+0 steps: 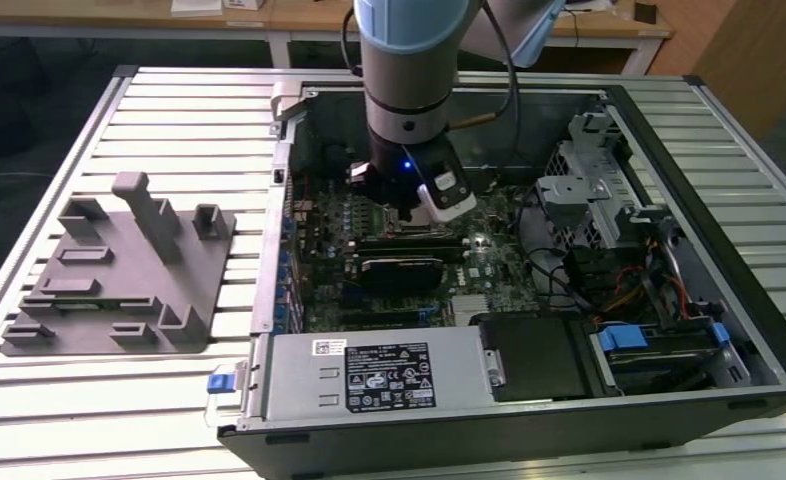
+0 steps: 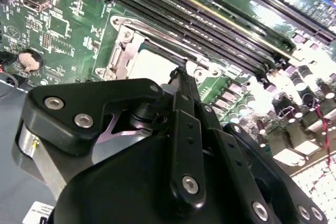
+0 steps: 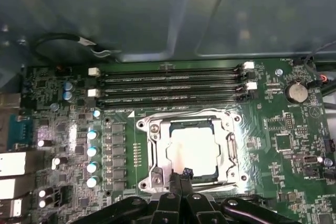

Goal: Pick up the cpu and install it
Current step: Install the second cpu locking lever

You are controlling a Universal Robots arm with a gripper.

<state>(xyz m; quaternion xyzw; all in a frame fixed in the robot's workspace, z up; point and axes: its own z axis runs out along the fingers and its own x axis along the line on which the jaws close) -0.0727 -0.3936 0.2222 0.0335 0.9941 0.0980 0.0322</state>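
Inside the open black computer case (image 1: pixel 713 330), lying on its side on the ribbed metal worktop (image 1: pixel 166 110), the arm reaches straight down to the green motherboard (image 3: pixel 283 145). The cpu (image 3: pixel 193 150), a small flat square chip with a pale silvery top plate, sits within the square metal-framed socket (image 3: pixel 152 150), flat and square to the frame. That reads to me as already seated, since it lies level inside the frame rather than tilted.

The black gripper (image 3: pixel 181 174) hangs just over the near edge of the socket, its fingertips drawn close together at the cpu's rim. It appears to hold nothing, the tips narrowed to almost touching; I judge it has let go or is only pressing lightly, though contact with the chip cannot be told for sure.

The grey plastic holder block with upright posts (image 1: pixel 120 270) stands on the worktop, well apart at the exterior view's left, with no chip visible on it. Long black memory slots (image 3: pixel 168 85) run just beside the socket, leaving the arm little room.
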